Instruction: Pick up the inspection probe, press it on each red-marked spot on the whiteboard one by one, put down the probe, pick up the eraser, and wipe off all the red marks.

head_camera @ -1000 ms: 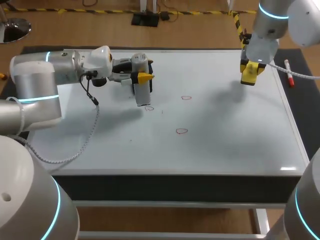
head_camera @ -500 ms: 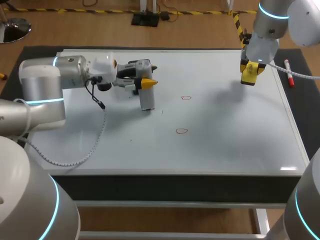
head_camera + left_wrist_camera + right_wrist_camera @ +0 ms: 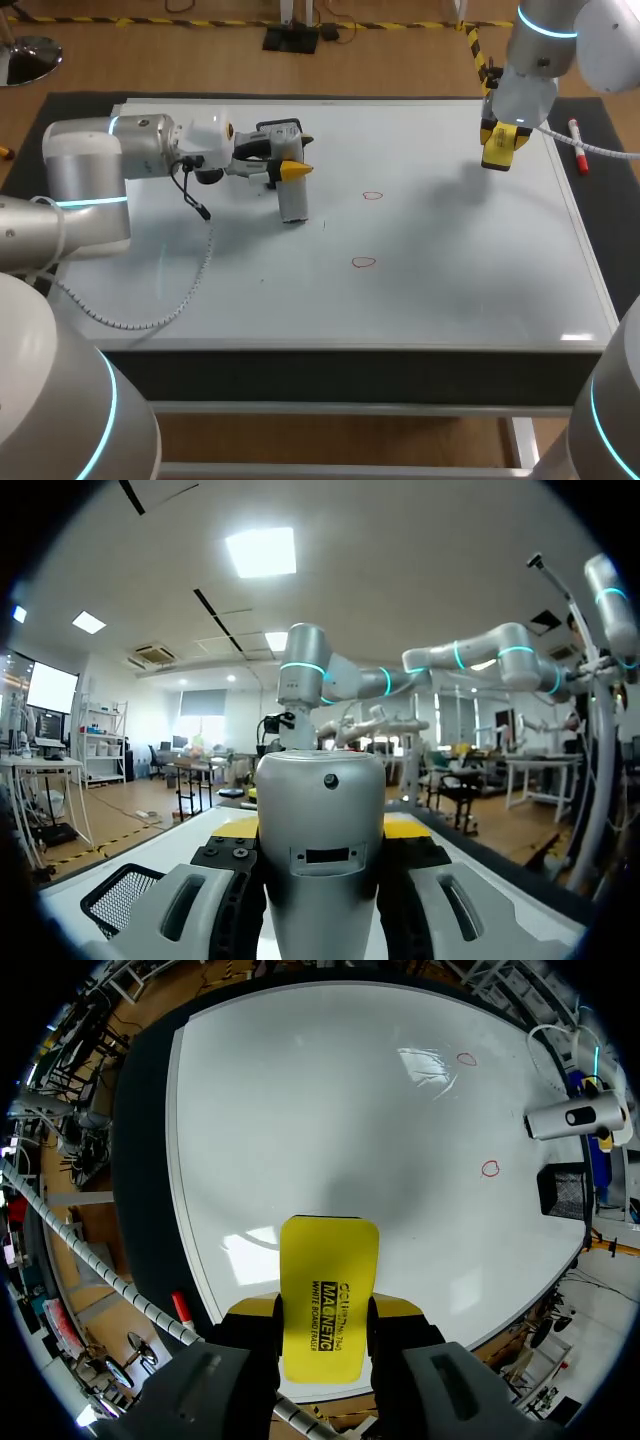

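My left gripper (image 3: pixel 287 168) is shut on the grey inspection probe (image 3: pixel 291 200), which stands with its lower end on the whiteboard (image 3: pixel 450 280). In the left wrist view the probe (image 3: pixel 320 870) fills the gap between the left gripper's (image 3: pixel 320 828) yellow tips. Two red marks show on the board, one (image 3: pixel 372 196) to the probe's right and one (image 3: pixel 363 263) nearer the front. Above the board's far right corner my right gripper (image 3: pixel 499 138) is shut on the yellow eraser (image 3: pixel 496 160). The eraser (image 3: pixel 328 1260) sits between the right gripper's (image 3: pixel 325 1310) fingers, well above the surface.
A red marker (image 3: pixel 577 133) lies on the dark mat just past the board's right edge. A black mesh holder (image 3: pixel 560 1188) sits near the left arm's side of the board. The board's front half is bare white apart from the marks.
My left arm lowered the probe a little onto a third red mark, which is now covered. The right arm has not moved.
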